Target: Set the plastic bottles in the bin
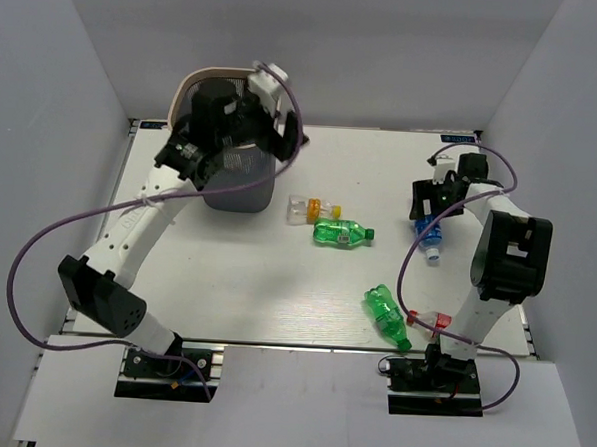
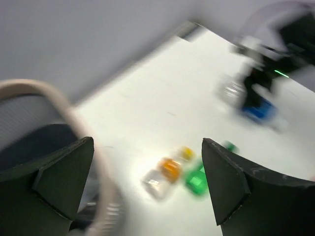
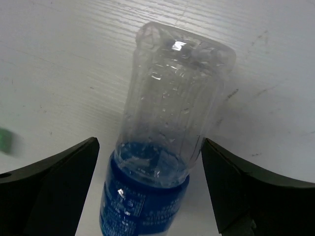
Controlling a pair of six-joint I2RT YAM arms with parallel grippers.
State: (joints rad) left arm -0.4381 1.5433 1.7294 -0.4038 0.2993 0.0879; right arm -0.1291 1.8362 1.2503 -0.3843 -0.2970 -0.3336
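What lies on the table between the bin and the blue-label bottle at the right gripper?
Two things, both in the top view: a clear bottle with an orange label, and a green bottle just beside it, both lying down.

bin [image 1: 242, 186]: dark grey mesh, pinkish-beige rim. green bottle [image 1: 340, 232], second green bottle [image 1: 385, 314]. clear bottle [image 3: 172, 108], blue label. another clear bottle [image 1: 309, 211], orange label. table [image 1: 235, 280] white.

Left wrist view smeared throughout, bin rim [image 2: 61, 108] a pale streak, orange-labelled bottle [image 2: 170, 168] and green bottle [image 2: 196, 181] just 2 colour blobs, blue-label bottle [image 3: 162, 123] cut off at frame bottom in right wrist view, cap unseen, red-capped bottle [image 1: 424, 318] partly hidden behind right arm [image 1: 507, 259]
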